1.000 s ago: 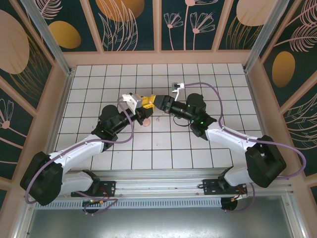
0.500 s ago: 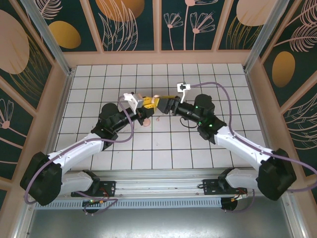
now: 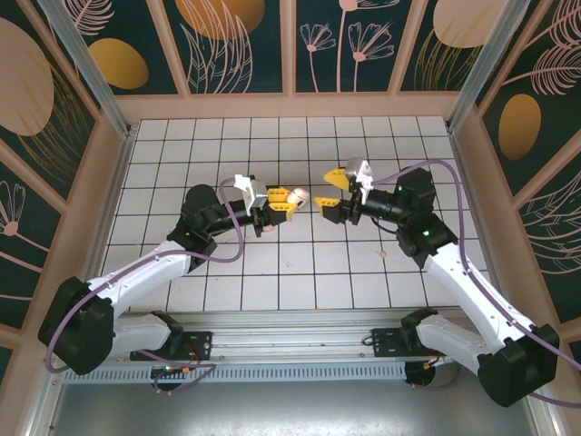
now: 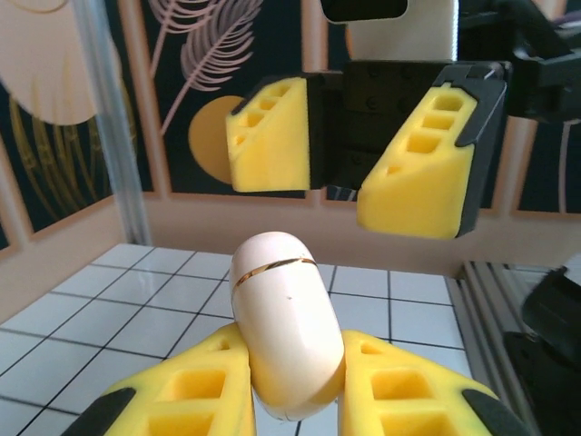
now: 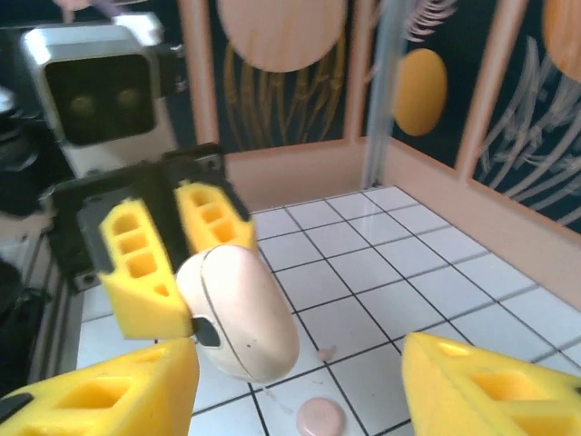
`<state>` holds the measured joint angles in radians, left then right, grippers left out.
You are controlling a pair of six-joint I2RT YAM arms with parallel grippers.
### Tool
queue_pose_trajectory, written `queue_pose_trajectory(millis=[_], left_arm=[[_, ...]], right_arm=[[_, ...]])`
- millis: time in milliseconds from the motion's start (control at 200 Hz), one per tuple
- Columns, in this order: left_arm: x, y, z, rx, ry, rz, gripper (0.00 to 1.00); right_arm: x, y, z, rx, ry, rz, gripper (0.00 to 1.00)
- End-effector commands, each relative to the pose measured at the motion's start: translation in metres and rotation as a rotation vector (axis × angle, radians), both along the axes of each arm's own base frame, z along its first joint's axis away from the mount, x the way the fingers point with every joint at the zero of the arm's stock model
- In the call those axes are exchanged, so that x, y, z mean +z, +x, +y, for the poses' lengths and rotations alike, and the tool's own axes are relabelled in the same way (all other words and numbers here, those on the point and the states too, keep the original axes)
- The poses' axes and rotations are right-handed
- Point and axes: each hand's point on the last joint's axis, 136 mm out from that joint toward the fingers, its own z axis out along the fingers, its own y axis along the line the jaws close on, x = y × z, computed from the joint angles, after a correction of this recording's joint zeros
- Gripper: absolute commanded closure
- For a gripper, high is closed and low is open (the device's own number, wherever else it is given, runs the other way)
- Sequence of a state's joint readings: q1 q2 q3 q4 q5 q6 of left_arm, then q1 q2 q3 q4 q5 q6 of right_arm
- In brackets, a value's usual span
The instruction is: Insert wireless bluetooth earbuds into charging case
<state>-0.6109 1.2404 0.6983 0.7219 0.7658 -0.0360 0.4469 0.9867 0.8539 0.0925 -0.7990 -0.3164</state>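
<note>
My left gripper (image 3: 289, 202) is shut on the charging case (image 3: 298, 194), a cream, pill-shaped shell with a thin seam and a dark port, held above the tiles. Its closed end sticks up between the yellow pads (image 4: 191, 386) in the left wrist view. My right gripper (image 3: 331, 193) hangs open a short way to the right, facing the case (image 5: 241, 313) without touching it. On the floor below lie a small round flat pink piece (image 5: 320, 416) and a tiny pale-pink earbud (image 5: 327, 351).
White tiled floor (image 3: 363, 263) inside a wooden frame with dark patterned walls (image 3: 236, 45). Both arms meet over the middle of the floor. Metal posts (image 3: 86, 64) stand at the back corners.
My right gripper has let go of the case, pulled back to the right and opened wide. My left gripper keeps the case and has turned it slightly rightward.
</note>
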Motion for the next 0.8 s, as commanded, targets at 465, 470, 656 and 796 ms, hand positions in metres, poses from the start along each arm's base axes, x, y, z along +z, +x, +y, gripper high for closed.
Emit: queue_pose_trajectory(millis=[465,470,656,796], left_arm=[[0.021,-0.032,0.002,-0.132,-0.023,-0.187,0.77],[0.021,-0.032,0.002,-0.133,-0.023,-0.187,0.78],[0.022,-0.033,0.003,-0.133,-0.025,-0.190,0.78],[0.022,-0.033,0.002,-0.134,-0.026,-0.187,0.78]], right_arm=[[-0.013,-0.030,0.026,0.400,-0.188,-0.143,0.44],[-0.013,-0.030,0.027,0.401,-0.188,-0.143,0.44],[-0.019,-0.031,0.029,0.429,-0.191,-0.111,0.52],[-0.018,-0.034,0.032,0.461,-0.178,-0.097,0.59]])
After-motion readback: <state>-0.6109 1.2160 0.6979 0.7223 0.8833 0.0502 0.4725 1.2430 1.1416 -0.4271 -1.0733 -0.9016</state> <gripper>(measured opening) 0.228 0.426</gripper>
